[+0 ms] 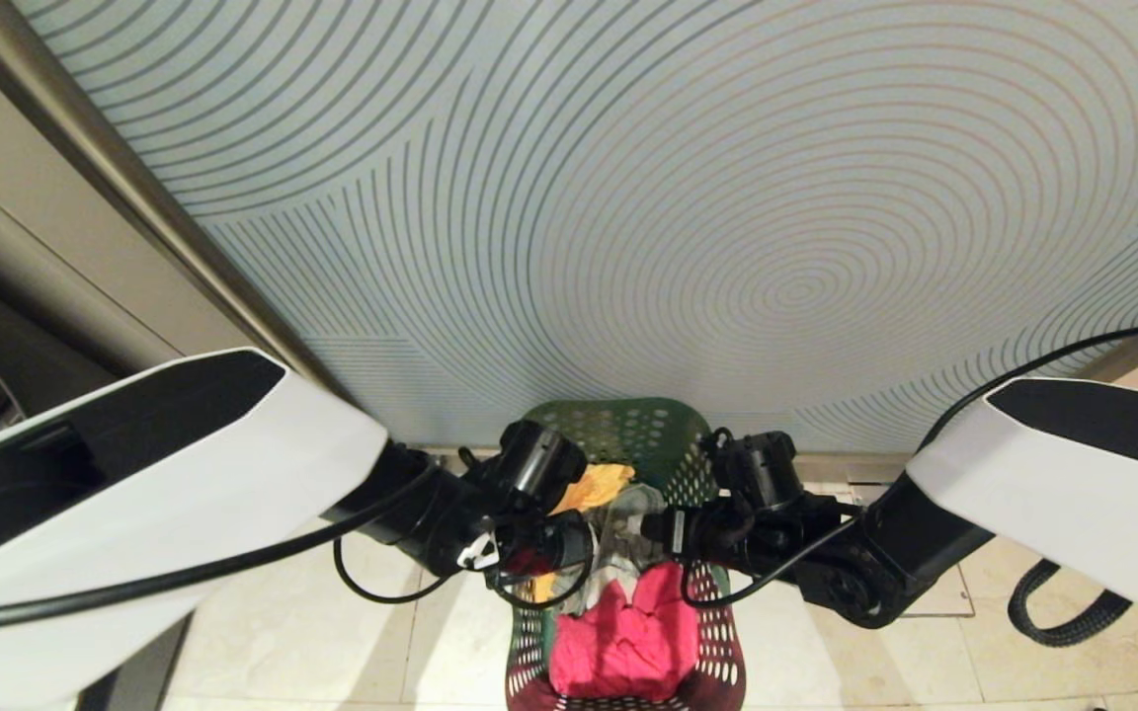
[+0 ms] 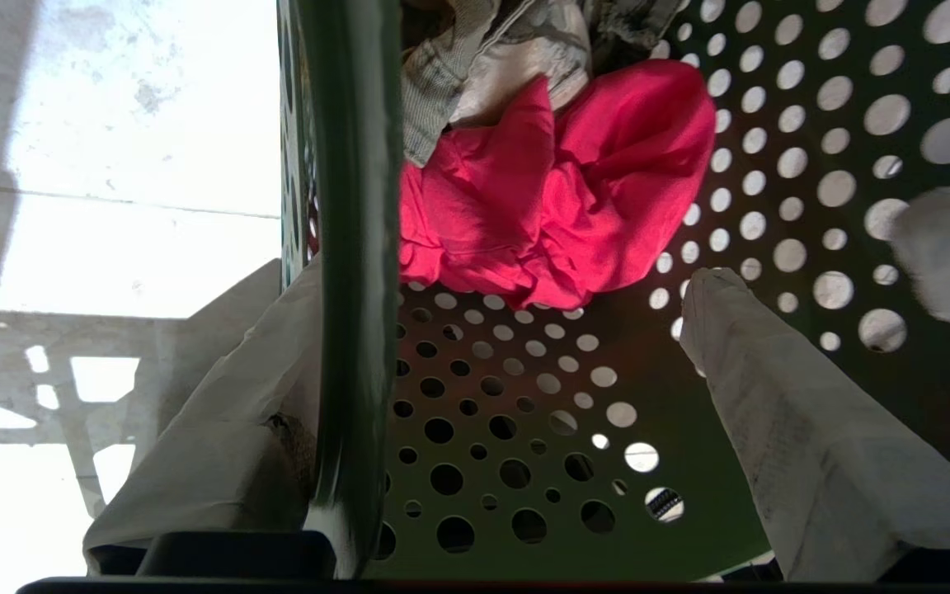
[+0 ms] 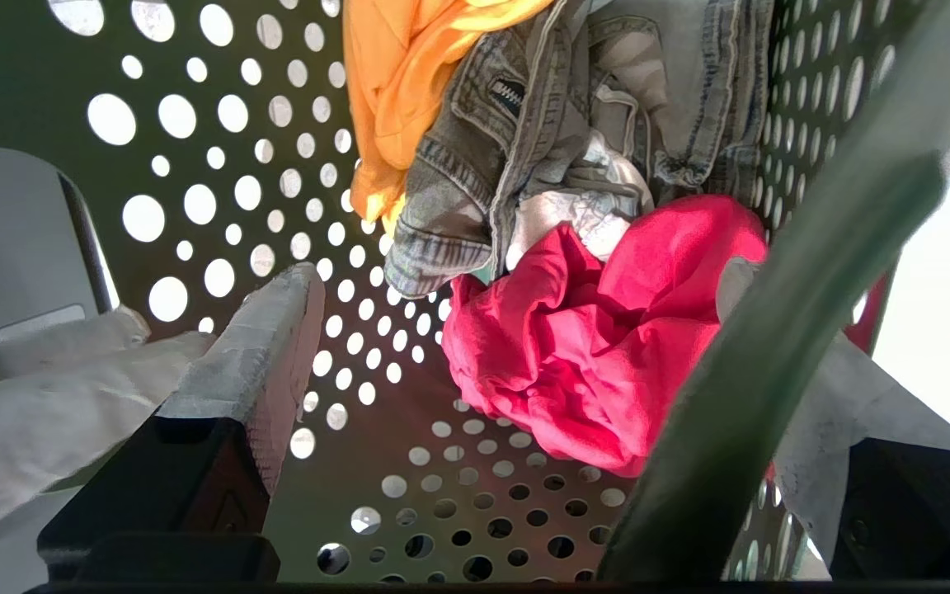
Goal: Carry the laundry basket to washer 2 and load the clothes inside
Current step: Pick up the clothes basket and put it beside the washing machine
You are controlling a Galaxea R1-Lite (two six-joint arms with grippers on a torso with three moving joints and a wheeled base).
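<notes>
Only in the wrist views are both end effectors, left [image 2: 516,346] and right [image 3: 516,313], seen released, each straddling the laundry basket [image 1: 663,427] rim.

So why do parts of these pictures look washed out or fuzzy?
Left wrist view: floor tiles glare white, and the laundry basket rim blurs close up. Right wrist view: daylight blows out past the rim. Head view: evenly lit, sharp.
</notes>
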